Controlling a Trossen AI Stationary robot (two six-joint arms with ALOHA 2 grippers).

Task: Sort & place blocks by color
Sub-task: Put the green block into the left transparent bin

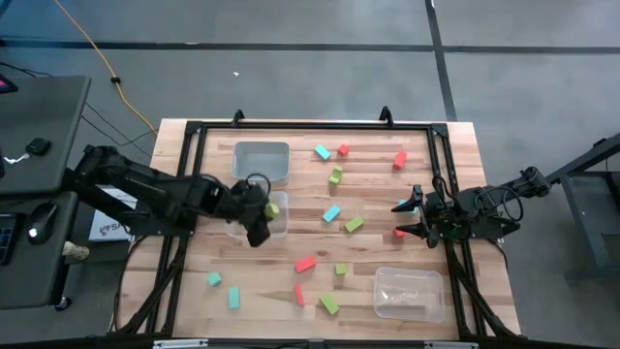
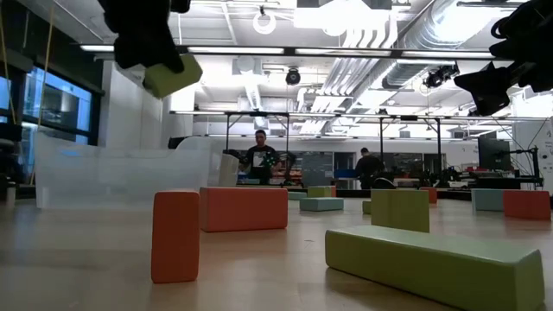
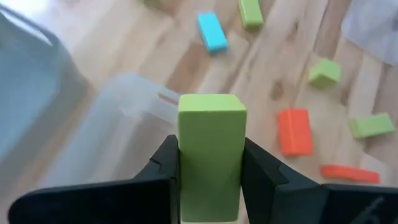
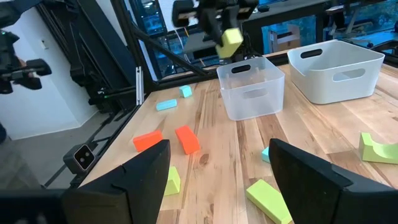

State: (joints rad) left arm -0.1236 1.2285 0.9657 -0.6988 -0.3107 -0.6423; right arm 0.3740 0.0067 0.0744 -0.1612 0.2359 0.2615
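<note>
Left wrist view: the left gripper (image 3: 210,180) has its fingers pinching a lime green rectangular block (image 3: 211,155), held above a clear plastic bin (image 3: 118,134) on the wooden bench (image 3: 267,74). The right gripper (image 1: 407,219) waits at the bench's right side, fingers spread.

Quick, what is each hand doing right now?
Left hand: closed on a lime green block, above the clear bin.
Right hand: open, holding nothing, at the table's right edge.

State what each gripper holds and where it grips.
Left gripper clamps a lime green block by its two opposite sides, above the clear bin. Right gripper is open, holding nothing.
</note>
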